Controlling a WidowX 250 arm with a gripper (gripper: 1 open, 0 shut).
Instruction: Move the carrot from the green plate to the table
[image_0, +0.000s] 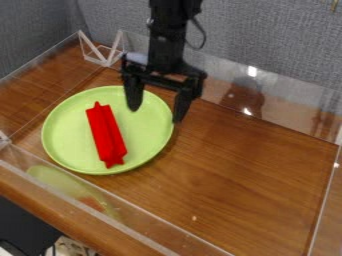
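Carrot (104, 134) lies flat on the plate (64, 143), a bit left of its centre, long axis running from the far rim toward the near rim. Nothing touching it. Plate sits on the table (241, 170), left half, near the clear wall (80, 205) at the front-left. Gripper (158, 103) points down over the plate's far-right rim, fingers spread wide, nothing between them. Left finger (134, 92) is over the plate, right finger tip over the rim edge. Gripper is beside the carrot, apart from it. White wire stand (96, 46) in the far-left corner.
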